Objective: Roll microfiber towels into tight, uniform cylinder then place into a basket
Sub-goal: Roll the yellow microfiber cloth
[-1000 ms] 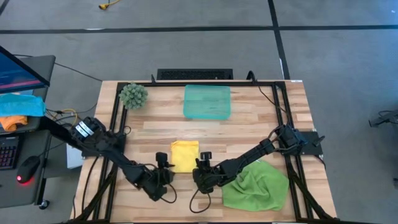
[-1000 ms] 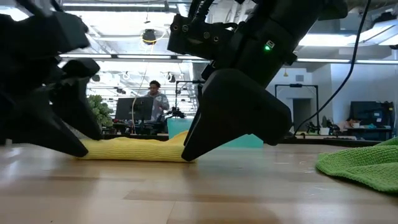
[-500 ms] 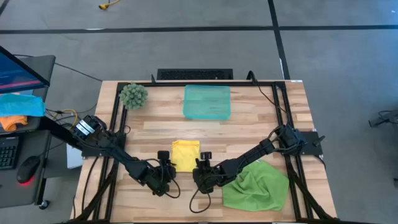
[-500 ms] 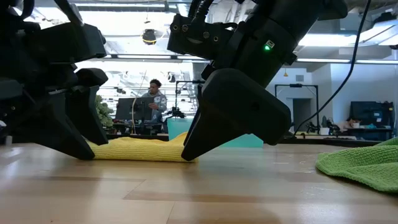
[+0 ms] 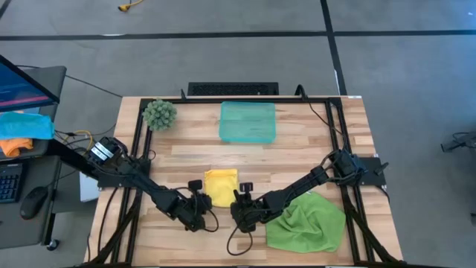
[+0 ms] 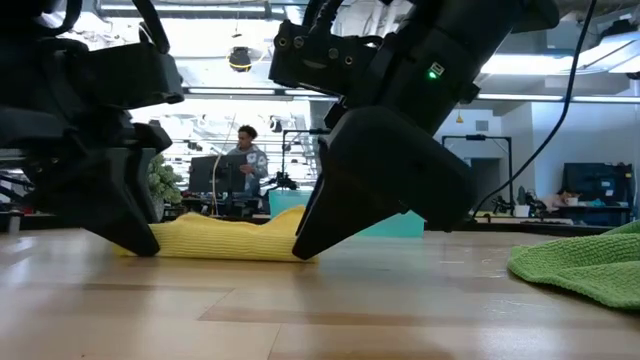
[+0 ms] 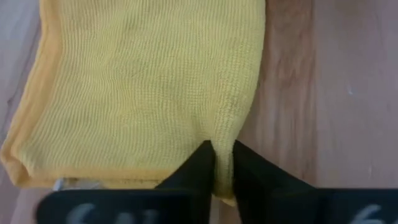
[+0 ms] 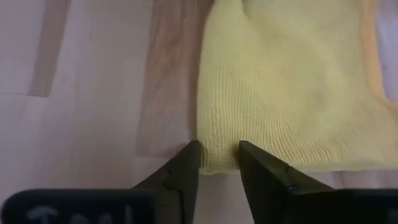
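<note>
Since a second ago, my left pincer (image 7: 217, 163) is sliding in and clamping the near corner of the yellow towel (image 5: 221, 184), while my right pincer (image 8: 219, 160), fingers apart, is straddling the opposite corner, so both ends can start rolling evenly. Beyond both pincers, the basket (image 5: 248, 122) is waiting; the green towel (image 5: 306, 222) is lying beside the right one on the worktop (image 5: 312, 149).

Two towels, yellow (image 5: 221, 185) and green (image 5: 306, 222), one basket (image 5: 248, 121), one potted plant (image 5: 159, 114)
</note>
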You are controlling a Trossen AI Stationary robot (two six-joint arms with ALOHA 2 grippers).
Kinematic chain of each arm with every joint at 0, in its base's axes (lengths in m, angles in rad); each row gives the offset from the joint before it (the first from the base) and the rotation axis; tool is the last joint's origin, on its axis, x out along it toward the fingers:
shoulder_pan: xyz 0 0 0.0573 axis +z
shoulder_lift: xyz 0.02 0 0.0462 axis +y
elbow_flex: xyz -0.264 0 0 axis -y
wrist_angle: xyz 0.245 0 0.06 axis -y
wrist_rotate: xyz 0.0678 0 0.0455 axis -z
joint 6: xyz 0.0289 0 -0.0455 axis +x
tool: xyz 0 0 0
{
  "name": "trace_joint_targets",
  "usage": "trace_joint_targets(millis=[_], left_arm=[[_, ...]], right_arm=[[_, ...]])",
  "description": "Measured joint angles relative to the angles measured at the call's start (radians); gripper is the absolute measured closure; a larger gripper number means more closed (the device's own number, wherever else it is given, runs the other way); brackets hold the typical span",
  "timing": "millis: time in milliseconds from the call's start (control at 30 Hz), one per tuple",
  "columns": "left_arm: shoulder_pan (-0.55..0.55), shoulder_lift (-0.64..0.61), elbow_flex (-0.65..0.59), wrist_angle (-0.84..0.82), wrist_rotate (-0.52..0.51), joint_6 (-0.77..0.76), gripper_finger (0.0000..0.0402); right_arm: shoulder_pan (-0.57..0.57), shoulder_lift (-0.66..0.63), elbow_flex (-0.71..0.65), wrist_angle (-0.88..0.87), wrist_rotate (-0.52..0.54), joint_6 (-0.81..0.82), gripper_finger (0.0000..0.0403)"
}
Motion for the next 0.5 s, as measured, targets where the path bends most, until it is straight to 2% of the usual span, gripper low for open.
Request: trace_joint_targets(millis=[100, 333, 400, 500], left_arm=[[0.000, 0.000, -0.001, 0.000, 0.004, 0.008, 0.0394], [0.005, -0.031, -0.003, 0.000, 0.084, -0.029, 0.0387], [0.005, -0.057, -0.006, -0.008, 0.125, -0.046, 0.0387], [0.006, -0.099, -0.008, -0.017, 0.220, -0.073, 0.0387]], right_arm=[[0.000, 0.000, 0.000, 0.003, -0.022, 0.020, 0.0302], [0.000, 0.000, 0.000, 0.040, -0.096, 0.025, 0.0387], [0.000, 0.000, 0.000, 0.057, -0.121, 0.026, 0.0394], [-0.002, 0.000, 0.019, 0.057, -0.153, 0.053, 0.0382]])
